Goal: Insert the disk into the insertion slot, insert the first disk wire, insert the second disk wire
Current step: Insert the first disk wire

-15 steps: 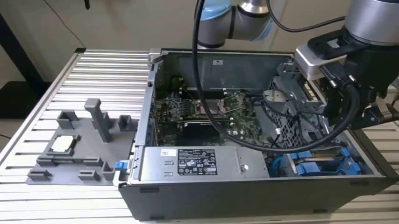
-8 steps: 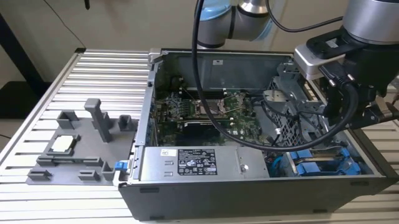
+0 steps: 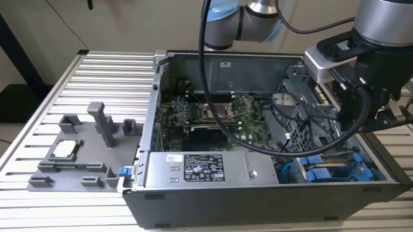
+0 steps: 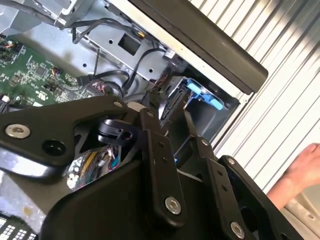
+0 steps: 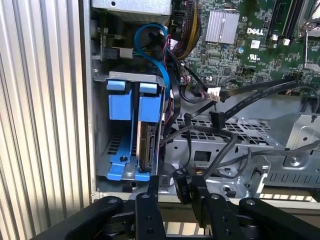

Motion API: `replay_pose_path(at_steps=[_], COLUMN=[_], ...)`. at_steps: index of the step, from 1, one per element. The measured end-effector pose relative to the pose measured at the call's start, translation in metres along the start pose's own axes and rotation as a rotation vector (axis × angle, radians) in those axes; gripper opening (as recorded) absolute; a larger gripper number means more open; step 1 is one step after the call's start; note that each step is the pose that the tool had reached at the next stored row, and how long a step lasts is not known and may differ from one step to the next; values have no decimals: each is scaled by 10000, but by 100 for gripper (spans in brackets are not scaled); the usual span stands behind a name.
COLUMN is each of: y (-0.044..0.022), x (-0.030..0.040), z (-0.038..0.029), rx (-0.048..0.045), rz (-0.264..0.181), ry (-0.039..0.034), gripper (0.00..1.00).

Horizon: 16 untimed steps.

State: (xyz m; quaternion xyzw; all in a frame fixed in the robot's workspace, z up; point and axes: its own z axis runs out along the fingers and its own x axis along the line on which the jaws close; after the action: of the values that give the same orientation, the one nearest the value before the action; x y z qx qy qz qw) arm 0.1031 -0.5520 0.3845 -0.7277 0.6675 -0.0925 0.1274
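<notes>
A slatted metal table carried an open computer case, with a grey moulded tray beside it on the exterior view's left. The arm reached down over the case at the exterior view's right. Inside the case lay a green motherboard and, next to it, a perforated grey cage.

The insertion slot, with its blue fittings, sat in the near corner of the case on the exterior view's right. The disk stood on edge inside that slot, in its blue carrier.

The gripper hung just beside the slot, its fingers drawn close together. They were closing on the black plug of a disk wire.

In the second wrist view the gripper sat over the blue fittings, and a person's hand rested on the table outside the case.
</notes>
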Motion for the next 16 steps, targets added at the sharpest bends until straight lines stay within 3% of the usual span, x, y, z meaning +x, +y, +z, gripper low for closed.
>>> replay_pose_path(at_steps=[1,3,7,10,12,16], y=[0,0,0,-7,-32,-116], x=[0,1,1,1,4,12], z=[0,-1,1,5,13,42], rx=[-2,-3,-4,-35,-166,-627], rz=[-5,-11,-12,-25,-41,-77], ry=[16,34,37,83,147,300], gripper=[32,20,19,19,19,19])
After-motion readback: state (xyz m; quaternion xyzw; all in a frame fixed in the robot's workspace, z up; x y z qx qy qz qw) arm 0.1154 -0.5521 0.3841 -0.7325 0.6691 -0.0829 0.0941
